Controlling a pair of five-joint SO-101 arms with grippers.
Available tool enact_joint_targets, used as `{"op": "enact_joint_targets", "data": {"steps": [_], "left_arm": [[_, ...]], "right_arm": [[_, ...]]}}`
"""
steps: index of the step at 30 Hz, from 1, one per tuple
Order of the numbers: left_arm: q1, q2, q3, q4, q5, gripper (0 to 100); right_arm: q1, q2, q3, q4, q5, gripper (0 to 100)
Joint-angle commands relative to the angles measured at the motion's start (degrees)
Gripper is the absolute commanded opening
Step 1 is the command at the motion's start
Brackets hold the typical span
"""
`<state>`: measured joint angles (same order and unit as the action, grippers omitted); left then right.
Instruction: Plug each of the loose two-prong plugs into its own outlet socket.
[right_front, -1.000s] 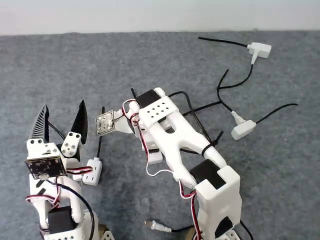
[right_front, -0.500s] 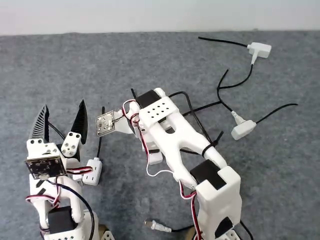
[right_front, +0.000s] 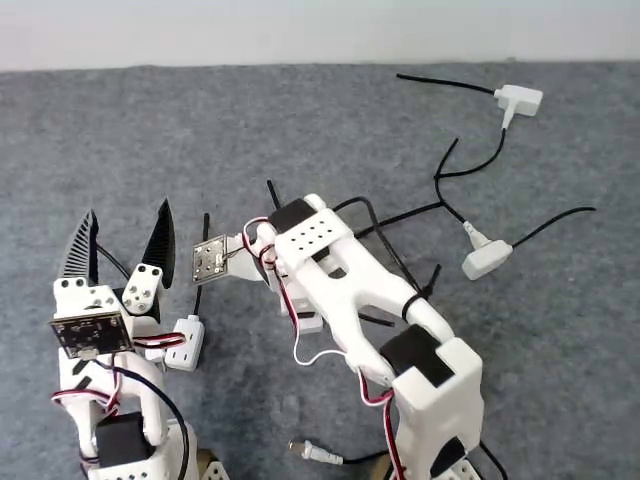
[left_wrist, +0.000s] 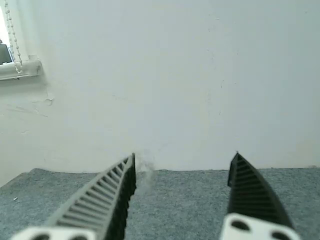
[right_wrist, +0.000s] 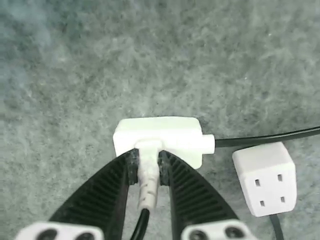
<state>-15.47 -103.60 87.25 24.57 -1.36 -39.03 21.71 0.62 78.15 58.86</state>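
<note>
Right gripper (right_wrist: 148, 161): jaws closed on the neck of a white two-prong plug (right_wrist: 148, 187). The plug's nose is butted against a white outlet socket (right_wrist: 157, 134) on the grey carpet (right_wrist: 75, 60). The prongs are hidden, so seating is unconfirmed.
Second socket cube (right_wrist: 264, 180): just beside the first, slots empty.
Handling: push straight along the plug's axis with no twist, as the unfixed socket would likely slide on the carpet. Release once the faces meet flush.
Left gripper (right_front: 129, 208): spread wide, empty, near left, free to brace the socket.
Loose plug (right_front: 318, 455): near edge, between the arm bases.
</note>
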Motion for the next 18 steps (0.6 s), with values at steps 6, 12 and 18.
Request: {"op": "enact_joint_targets", "data": {"steps": [6, 12, 18], "left_arm": [[-0.1, -0.6, -1.3, -1.8, 0.7, 30], [0.0, -0.6, -1.3, -1.8, 0.7, 30], [0.0, -0.6, -1.2, -1.8, 0.7, 30]], "right_arm": [[-0.9, 1.2, 8.6, -7.7, -1.7, 0.8], [0.5, 1.2, 11.7, -10.2, -1.7, 0.8], [2.8, 1.2, 11.7, -9.8, -2.6, 0.8]]}}
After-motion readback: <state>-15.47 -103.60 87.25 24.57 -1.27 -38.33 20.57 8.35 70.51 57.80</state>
